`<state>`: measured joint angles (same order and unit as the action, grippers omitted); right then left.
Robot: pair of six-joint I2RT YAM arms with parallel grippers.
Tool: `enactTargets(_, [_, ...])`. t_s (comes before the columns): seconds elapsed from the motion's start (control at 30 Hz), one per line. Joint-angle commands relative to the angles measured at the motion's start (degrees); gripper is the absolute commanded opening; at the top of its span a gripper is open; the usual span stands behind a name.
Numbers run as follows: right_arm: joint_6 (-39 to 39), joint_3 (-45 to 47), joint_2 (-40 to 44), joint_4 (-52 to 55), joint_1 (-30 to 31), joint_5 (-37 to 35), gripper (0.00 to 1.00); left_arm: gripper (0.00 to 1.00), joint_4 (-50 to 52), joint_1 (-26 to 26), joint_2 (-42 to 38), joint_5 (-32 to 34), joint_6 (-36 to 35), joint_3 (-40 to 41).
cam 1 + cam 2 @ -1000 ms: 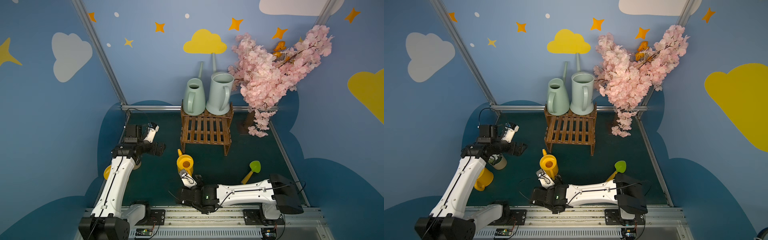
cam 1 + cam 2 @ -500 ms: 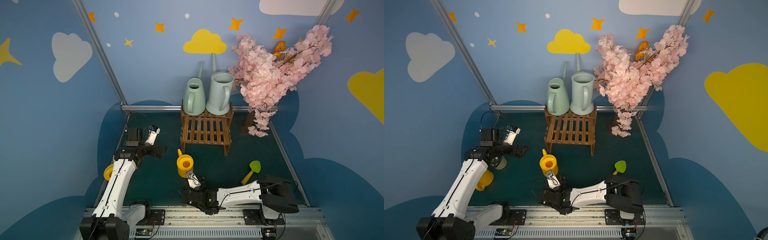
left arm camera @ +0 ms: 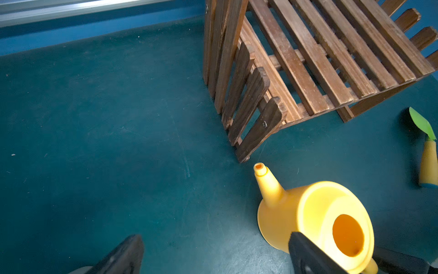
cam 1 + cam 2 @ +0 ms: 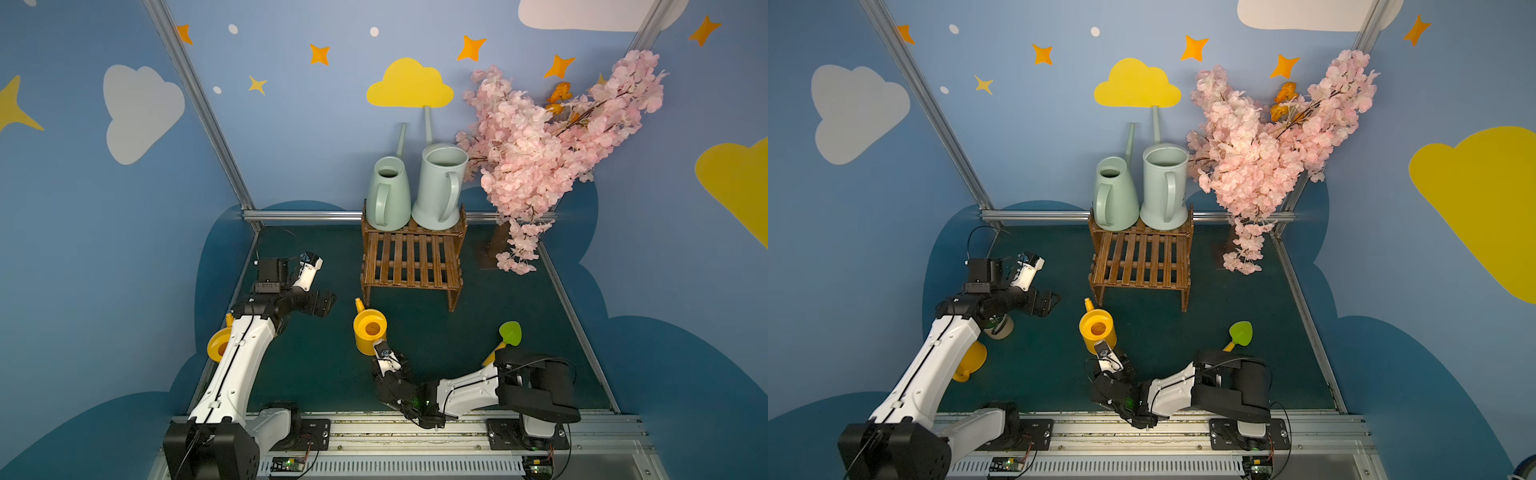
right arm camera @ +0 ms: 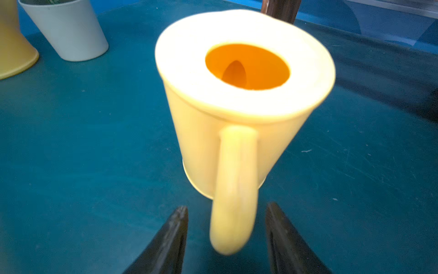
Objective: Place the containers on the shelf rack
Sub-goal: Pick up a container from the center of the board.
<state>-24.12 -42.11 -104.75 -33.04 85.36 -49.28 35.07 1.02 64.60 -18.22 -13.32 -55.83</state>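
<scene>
The right pincer (image 5: pixel 227 206), part open, is straddling the handle (image 5: pixel 237 178) of the yellow watering can (image 5: pixel 189 132) without gripping; the left pincer (image 3: pixel 215 236) is gaping, empty.

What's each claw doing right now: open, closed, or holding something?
Left claw: open, holding nothing.
Right claw: open, straddling the handle of the yellow watering can, with a gap on each side, no grip.

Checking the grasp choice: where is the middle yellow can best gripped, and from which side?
By its handle, from the robot's side. The can stands upright, its looped handle facing the right gripper and its spout pointing away toward the rack. The handle is slim enough for the open jaws, which straddle it with gaps either side; the body looks too wide.
</scene>
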Motion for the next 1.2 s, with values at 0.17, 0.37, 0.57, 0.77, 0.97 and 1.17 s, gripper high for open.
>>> enactTargets(0.17, [3.12, -2.55, -2.47, -4.89, -1.15, -0.82, 0.44, 1.00, -1.41, 0.17, 0.40, -0.79, 0.40, 0.64])
enactTargets(0.37, [4.10, -2.90, -2.00, -5.81, -2.11, 1.05, 0.40, 1.00, -1.49, 0.22, 1.33, -1.80, 0.65, 0.15])
enactTargets(0.57, [3.55, -3.05, -2.41, -5.81, -2.59, 0.89, 0.34, 1.00, -1.91, 0.21, 3.02, -2.16, 1.34, 0.02])
enactTargets(0.77, [3.39, -2.35, -1.08, -7.83, -2.59, 2.02, 0.13, 1.00, -2.02, 0.23, 3.65, -2.24, 1.37, 0.17])
enactTargets(0.97, [7.23, -4.58, 0.36, -6.83, -1.03, 1.96, 0.01, 1.00, -1.66, 0.21, 3.61, -2.56, 1.28, -0.35])
enactTargets(1.17, [5.88, -7.18, 6.59, 5.81, 0.76, 3.27, 0.00, 1.00, -2.21, 0.21, 2.77, -2.86, 3.45, -1.11])
